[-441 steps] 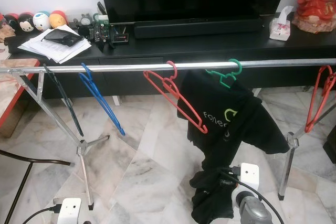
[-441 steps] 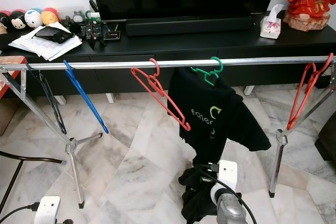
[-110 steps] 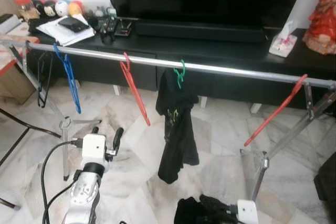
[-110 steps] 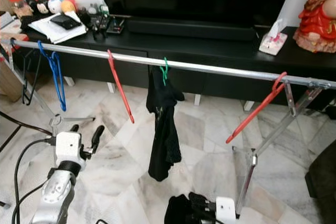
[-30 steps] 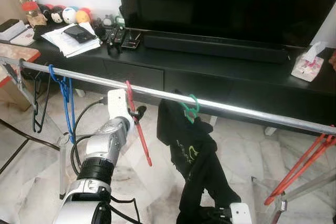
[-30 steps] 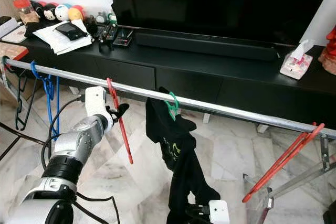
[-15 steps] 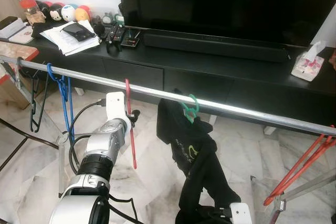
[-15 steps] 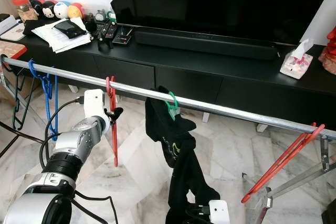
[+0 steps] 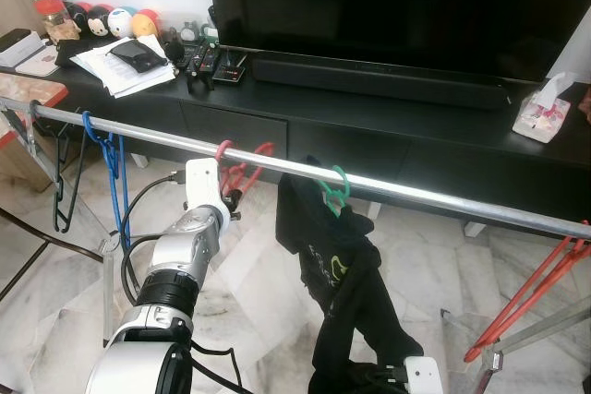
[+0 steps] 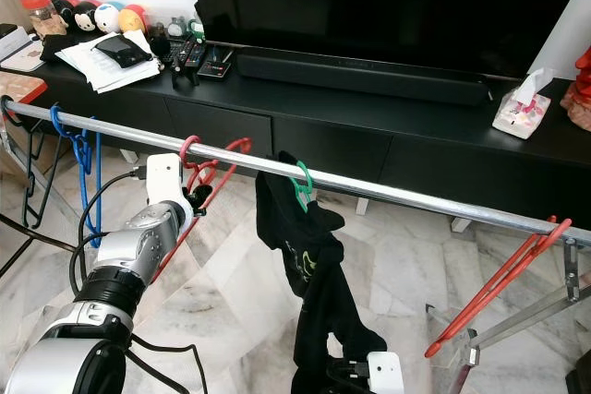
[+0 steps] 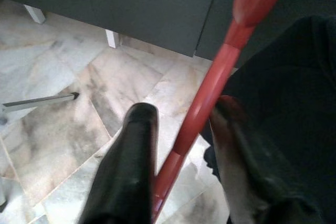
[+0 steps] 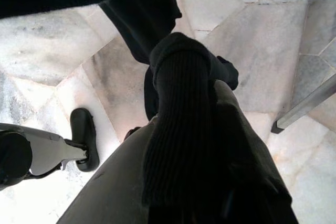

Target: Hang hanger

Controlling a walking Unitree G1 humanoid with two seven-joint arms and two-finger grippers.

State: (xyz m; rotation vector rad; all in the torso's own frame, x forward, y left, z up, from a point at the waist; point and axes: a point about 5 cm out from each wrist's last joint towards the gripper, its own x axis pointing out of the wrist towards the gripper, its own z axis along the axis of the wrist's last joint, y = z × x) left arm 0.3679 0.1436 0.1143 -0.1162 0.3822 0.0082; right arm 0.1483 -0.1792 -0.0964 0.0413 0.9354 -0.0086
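My left arm is raised and stretched forward, forearm angled up, with the wrist camera block at its far end. The left end effector [image 11: 181, 145] has its two black fingers [image 11: 131, 161] closed around a red hanger [image 11: 210, 93]. My right arm hangs low, and the right end effector [image 12: 202, 145] grips a black garment [image 12: 178, 129] that covers its fingers.

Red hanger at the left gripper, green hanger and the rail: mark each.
red hanger [image 10: 188, 146], right eye view, on its hook over the rail.
green hanger [image 9: 336, 185], left eye view, on its hook.
rail [image 9: 434, 198], left eye view, bare stretch.
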